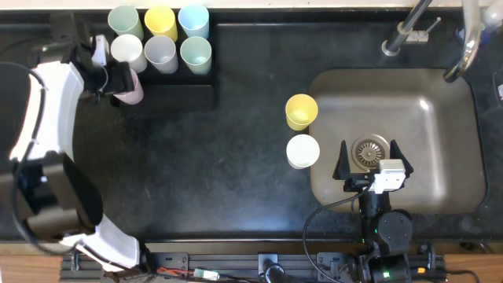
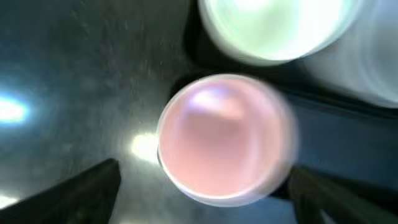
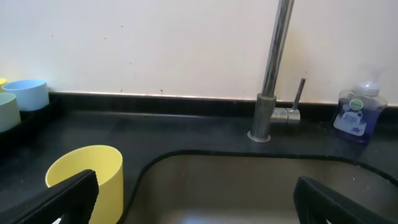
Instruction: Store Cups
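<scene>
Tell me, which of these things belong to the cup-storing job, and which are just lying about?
Part of the job: pink cup, yellow cup, white cup by the sink, black rack, stored cups.
Just lying about: sink, tap, soap bottle.

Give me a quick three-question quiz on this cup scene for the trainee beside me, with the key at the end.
1. Count: how many cups stand on the counter beside the sink, outside the black rack?
2. True or false: the right gripper hangs above the sink with its jaws shut on a cup.
3. Which cup sits between the fingers of the left gripper? A. blue B. pink C. yellow

Key
1. Two: the yellow cup and the white cup.
2. False: its jaws are open and hold nothing.
3. B, the pink cup.
</scene>
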`<action>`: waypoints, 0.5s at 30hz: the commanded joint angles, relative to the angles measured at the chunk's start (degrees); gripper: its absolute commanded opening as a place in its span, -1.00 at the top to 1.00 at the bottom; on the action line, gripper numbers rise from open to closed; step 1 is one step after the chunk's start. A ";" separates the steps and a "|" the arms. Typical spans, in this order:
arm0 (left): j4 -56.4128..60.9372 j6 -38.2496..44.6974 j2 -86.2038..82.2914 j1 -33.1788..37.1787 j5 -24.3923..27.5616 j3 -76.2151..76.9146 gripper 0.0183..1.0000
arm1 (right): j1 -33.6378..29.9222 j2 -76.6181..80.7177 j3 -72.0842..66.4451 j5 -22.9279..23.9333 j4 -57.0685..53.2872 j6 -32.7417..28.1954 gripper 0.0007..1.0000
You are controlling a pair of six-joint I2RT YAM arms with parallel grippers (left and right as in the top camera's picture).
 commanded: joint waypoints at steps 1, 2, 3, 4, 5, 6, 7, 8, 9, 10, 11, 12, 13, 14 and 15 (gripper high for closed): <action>-8.15 -9.27 -6.23 -9.70 -4.44 18.69 -0.90 | -0.22 -0.48 -0.74 -0.35 0.44 0.00 -1.00; -10.01 -10.84 -5.66 -12.44 -5.16 22.18 -0.92 | -0.22 -0.48 -0.74 -0.35 0.44 0.00 -1.00; -11.56 -12.28 -4.72 -15.26 -5.62 25.42 -0.95 | -0.22 -0.48 -0.74 -0.35 0.44 0.00 -1.00; -13.09 -13.77 -3.58 -18.12 -5.75 28.55 -0.96 | -0.22 -0.48 -0.74 -0.35 0.44 0.00 -1.00; -14.53 -15.69 -2.21 -21.07 -5.92 31.47 -0.97 | -0.22 -0.48 -0.74 -0.35 0.44 0.00 -0.99; -16.11 -18.12 -0.42 -24.44 -5.92 34.42 -0.98 | -0.22 -0.48 -0.74 -0.35 0.44 0.00 -0.99; -17.27 -20.00 0.94 -26.84 -5.92 36.28 -1.00 | -0.22 -0.48 -0.74 -0.35 0.44 0.00 -1.00; -18.53 -22.14 2.71 -29.64 -5.90 38.25 -1.00 | -0.22 -0.48 -0.74 -0.35 0.44 0.00 -1.00; -19.82 -24.22 4.61 -32.44 -5.92 40.00 -1.00 | -0.22 -0.48 -0.74 -0.35 0.44 0.00 -1.00; -20.90 -25.83 6.34 -34.73 -5.88 41.35 -1.00 | -0.22 -0.48 -0.74 -0.35 0.44 0.00 -1.00; -22.71 -29.11 10.36 -39.74 -5.73 43.74 -1.00 | -0.22 -0.48 -0.74 -0.35 0.44 0.00 -1.00; -23.32 -30.53 12.63 -42.29 -5.42 44.61 -1.00 | -0.22 -0.48 -0.74 -0.35 0.44 0.00 -1.00; -23.56 -31.85 14.16 -44.06 -5.35 44.96 -1.00 | -0.22 -0.48 -0.74 -0.35 0.44 0.00 -1.00; -23.69 -33.35 15.87 -45.83 -4.90 44.98 -1.00 | -0.22 -0.48 -0.74 -0.35 0.44 0.00 -0.99; -23.80 -34.69 17.42 -47.25 -3.93 44.98 -1.00 | -0.22 -0.48 -0.74 -0.35 0.44 0.00 -1.00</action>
